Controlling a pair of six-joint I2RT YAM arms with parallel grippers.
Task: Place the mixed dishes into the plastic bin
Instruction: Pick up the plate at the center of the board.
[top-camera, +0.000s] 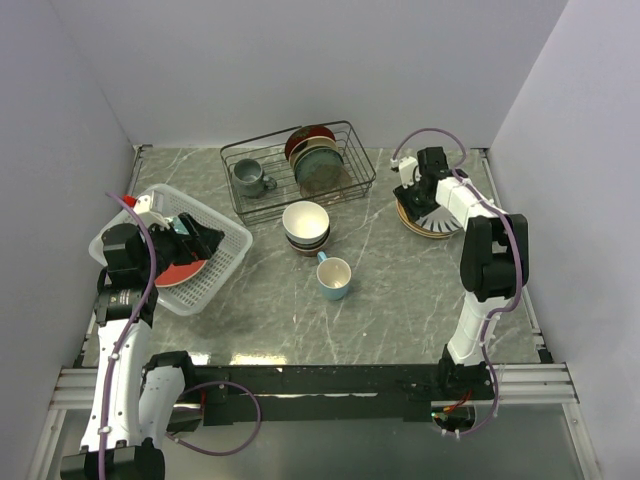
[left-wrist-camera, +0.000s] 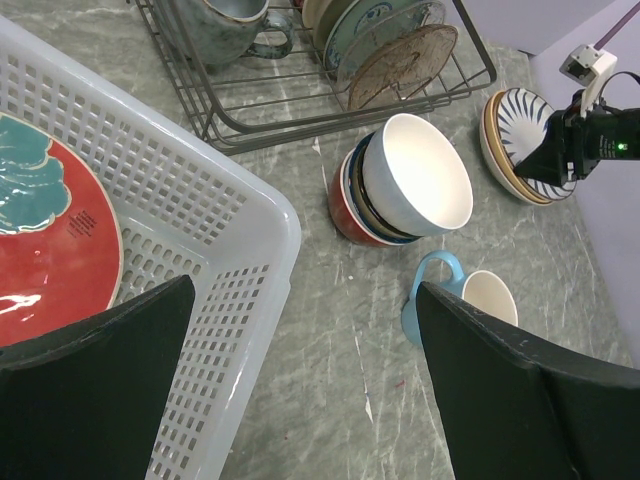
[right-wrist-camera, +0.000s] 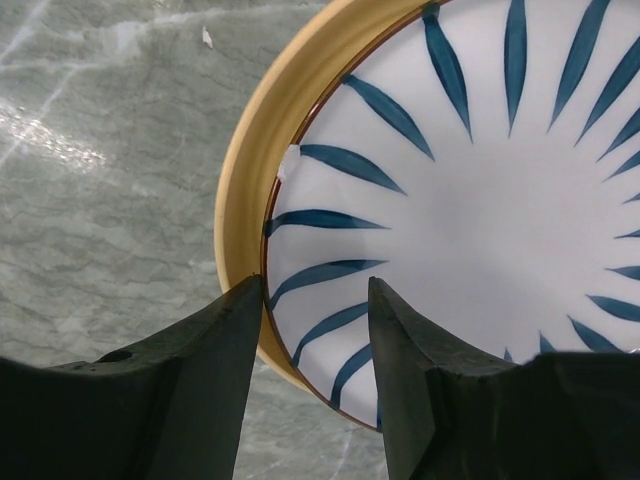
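The right gripper (right-wrist-camera: 315, 300) stands part-spread astride the rim of two stacked plates: a white plate (right-wrist-camera: 480, 200) with dark blue radial stripes lying in a tan plate (right-wrist-camera: 250, 170), right of the stacked bowls (left-wrist-camera: 415, 185). The left gripper (left-wrist-camera: 305, 390), spread wide, hovers over the white lattice plastic bin (left-wrist-camera: 230, 200), left of the bowls. A teal-floral red-rimmed plate (left-wrist-camera: 60, 250) lies in the bin.

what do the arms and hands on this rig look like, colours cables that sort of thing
The left arm and right arm have white links with black joints, and a purple cable trails along each. The left hand and right hand each have two thick matte black fingers. A small green light glows on the right one.
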